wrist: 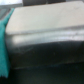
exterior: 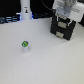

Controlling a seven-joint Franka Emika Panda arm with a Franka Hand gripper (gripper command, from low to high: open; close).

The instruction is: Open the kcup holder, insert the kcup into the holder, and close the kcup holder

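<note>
The kcup holder (exterior: 62, 28) is a black boxy unit at the exterior view's upper right on the white table. My gripper (exterior: 63, 19) hangs right over it, its white body just above the box's top; the fingers are hidden against the black box, so I cannot tell if they are open or shut. The kcup (exterior: 24, 45) is a tiny white pod with a green top, standing alone on the table towards the exterior view's left, well apart from the gripper. The wrist view is blurred and shows a pale flat surface (wrist: 47, 22) with a dark band below it, very close.
A tall white bottle-like post (exterior: 25, 11) stands at the back left of the exterior view. The white table (exterior: 45, 62) spreads below the kcup and holder. A teal patch (wrist: 4, 50) shows at the wrist view's edge.
</note>
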